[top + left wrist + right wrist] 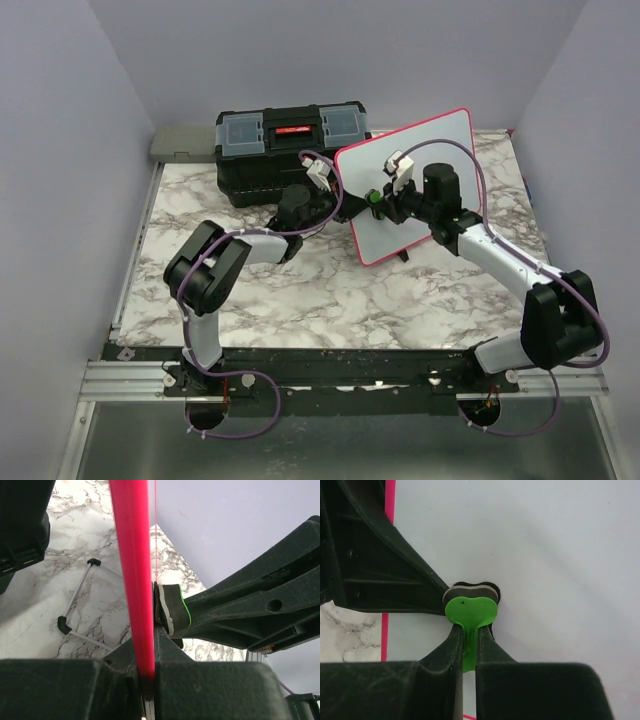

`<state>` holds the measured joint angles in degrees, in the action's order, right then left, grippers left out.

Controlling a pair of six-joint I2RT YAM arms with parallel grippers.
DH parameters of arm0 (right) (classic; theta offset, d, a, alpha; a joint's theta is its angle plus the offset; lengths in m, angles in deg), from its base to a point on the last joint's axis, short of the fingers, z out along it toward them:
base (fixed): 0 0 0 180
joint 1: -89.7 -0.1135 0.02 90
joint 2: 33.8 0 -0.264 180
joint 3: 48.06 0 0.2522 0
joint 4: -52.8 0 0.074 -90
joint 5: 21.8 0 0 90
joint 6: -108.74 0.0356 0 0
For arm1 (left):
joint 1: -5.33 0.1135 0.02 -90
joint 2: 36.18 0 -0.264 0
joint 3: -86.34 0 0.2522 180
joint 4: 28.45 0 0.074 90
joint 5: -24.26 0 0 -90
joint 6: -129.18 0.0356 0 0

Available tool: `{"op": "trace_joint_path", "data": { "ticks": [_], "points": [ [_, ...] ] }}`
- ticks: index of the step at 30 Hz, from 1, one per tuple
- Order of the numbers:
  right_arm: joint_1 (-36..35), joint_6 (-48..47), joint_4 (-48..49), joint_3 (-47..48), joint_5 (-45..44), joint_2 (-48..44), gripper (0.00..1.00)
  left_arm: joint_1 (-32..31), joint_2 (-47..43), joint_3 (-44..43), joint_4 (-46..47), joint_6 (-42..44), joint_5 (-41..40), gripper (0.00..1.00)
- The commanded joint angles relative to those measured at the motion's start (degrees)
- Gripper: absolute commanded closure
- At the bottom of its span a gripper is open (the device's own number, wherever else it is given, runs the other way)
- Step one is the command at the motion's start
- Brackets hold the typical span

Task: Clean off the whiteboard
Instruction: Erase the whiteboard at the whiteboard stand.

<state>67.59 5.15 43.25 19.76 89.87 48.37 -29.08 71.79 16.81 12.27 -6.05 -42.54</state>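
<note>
The whiteboard [445,150], white with a pink-red rim, stands tilted up on edge right of the middle of the table. My left gripper [338,197] is shut on its left rim; the left wrist view shows the rim [132,555] pinched between my left gripper's jaws [146,655]. My right gripper [385,203] is shut on a green-handled eraser [375,203] and presses its felt against the board face. In the right wrist view the eraser [470,611] sits at the tips of my right gripper [470,636] on the white surface [560,555]. No writing shows there.
A black toolbox [290,150] stands at the back, just left of the board, and close to my left arm [20,530]. A flat grey object [185,142] lies behind it at the back left. The board's wire stand with black feet [75,600] rests on the marble table [300,290].
</note>
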Motion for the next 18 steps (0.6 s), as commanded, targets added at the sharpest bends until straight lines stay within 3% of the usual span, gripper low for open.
{"op": "trace_joint_path", "data": {
  "ticks": [1,4,8,13,18],
  "points": [
    [-1.54,-2.58,-10.1,1.83,1.72,1.69,0.99,-3.12,-3.17,-0.74,3.47,0.73,7.64,1.0],
    [-1.97,-1.39,-9.85,0.52,-5.71,2.24,0.99,-3.25,-3.46,-0.83,3.06,1.12,7.57,1.0],
    [-1.56,2.3,-0.47,-2.0,-26.09,1.35,0.99,-3.21,-3.81,-0.75,2.1,1.95,8.1,1.0],
    [0.3,2.93,3.04,2.32,-33.24,2.81,0.99,-3.3,-4.24,-0.57,1.47,2.51,8.45,1.0],
    [2.53,2.31,3.88,7.76,-34.85,7.82,0.99,-3.37,-4.59,0.0,1.77,2.45,8.87,1.0]
  ]
}}
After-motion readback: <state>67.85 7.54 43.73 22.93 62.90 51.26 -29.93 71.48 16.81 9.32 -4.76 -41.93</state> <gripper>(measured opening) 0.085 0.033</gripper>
